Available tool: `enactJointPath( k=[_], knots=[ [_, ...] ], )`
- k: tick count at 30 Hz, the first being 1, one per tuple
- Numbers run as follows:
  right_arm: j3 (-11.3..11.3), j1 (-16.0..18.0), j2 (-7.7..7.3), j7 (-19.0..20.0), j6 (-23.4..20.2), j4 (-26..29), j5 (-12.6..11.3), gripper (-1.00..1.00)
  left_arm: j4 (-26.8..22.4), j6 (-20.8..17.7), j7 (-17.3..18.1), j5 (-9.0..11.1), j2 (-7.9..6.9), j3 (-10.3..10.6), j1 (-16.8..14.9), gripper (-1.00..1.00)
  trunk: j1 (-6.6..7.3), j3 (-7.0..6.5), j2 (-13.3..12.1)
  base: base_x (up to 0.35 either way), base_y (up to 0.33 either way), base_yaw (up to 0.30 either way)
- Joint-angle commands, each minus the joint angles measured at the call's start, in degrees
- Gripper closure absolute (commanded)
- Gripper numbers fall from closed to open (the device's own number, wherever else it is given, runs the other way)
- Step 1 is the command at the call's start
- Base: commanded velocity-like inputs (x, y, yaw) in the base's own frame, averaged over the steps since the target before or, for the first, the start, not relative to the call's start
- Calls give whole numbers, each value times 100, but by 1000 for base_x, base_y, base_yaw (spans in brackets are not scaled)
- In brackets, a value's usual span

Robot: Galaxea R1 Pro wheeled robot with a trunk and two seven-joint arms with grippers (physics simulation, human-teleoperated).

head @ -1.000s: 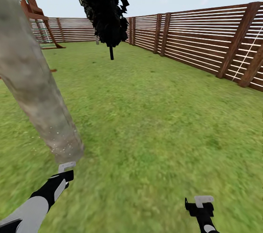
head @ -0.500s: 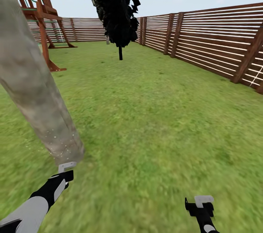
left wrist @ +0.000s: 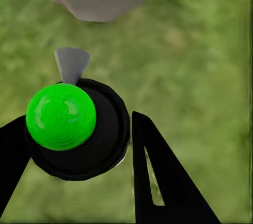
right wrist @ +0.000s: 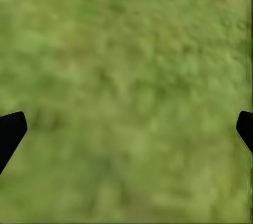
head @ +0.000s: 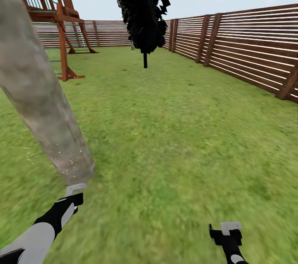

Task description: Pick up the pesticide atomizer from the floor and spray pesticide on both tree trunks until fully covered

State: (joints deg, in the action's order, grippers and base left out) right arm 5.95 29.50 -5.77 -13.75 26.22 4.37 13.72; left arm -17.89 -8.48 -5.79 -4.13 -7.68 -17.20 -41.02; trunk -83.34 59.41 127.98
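Left gripper (left wrist: 79, 145) pinching atomizer (left wrist: 74, 129) just beside trunk (head: 37, 90), right gripper (right wrist: 126, 129) spread over grass (head: 174, 140); risk of nozzle drifting off, leaving trunk partly uncovered.

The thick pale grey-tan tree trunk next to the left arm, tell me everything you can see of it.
The thick pale grey-tan tree trunk is a smooth, mottled, bare column, far wider than the left gripper. In the head view it slants from the upper left corner down to the blurry green grass. Tiny white specks dot its base. Its foot stands just beyond the gripper's tip; whether they touch cannot be told.
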Motion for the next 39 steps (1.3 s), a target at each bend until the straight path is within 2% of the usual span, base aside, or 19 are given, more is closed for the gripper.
enactJointPath(
  k=[1,6,9,11,16,18,24,27,30,39],
  knots=[
    [47,3,4,-13,18,-7,60,-100,-12,-38,-1,-42,7,-24,-2,100,1,4,2,0,-273,157],
    [47,3,-3,-22,17,-7,60,-100,-28,-42,-1,-37,-48,-35,-2,100,1,4,2,74,-205,254],
    [47,3,-3,-22,19,-7,60,-100,-144,-72,10,-31,-16,-25,-22,100,1,4,2,11,-17,276],
    [47,3,-3,-22,15,-7,60,-100,-557,-540,33,-27,21,-19,-78,100,1,4,2,1,-2,276],
    [47,3,-3,-20,15,-7,60,-100,-2239,-2317,335,-58,-47,41,-82,100,1,4,2,0,0,261],
    [47,4,-2,-21,16,-7,60,-100,-2549,-2602,366,-67,-62,48,-73,100,1,4,2,0,0,77],
    [47,3,-3,-22,17,-8,60,-100,-3119,-3034,386,-70,-27,64,-66,100,1,4,2,0,0,5],
    [47,3,-3,-20,20,-7,60,-100,-3354,-3085,386,-70,-20,138,-36,100,1,4,2,31,-97,0],
    [47,3,-3,-22,22,-7,60,-100,-3397,-3089,386,-61,-23,284,-31,100,1,4,2,85,-232,0],
    [47,3,-3,-19,23,-7,60,-100,-3405,-3098,388,-36,-54,297,-51,100,1,4,2,101,-260,0]
  ],
)
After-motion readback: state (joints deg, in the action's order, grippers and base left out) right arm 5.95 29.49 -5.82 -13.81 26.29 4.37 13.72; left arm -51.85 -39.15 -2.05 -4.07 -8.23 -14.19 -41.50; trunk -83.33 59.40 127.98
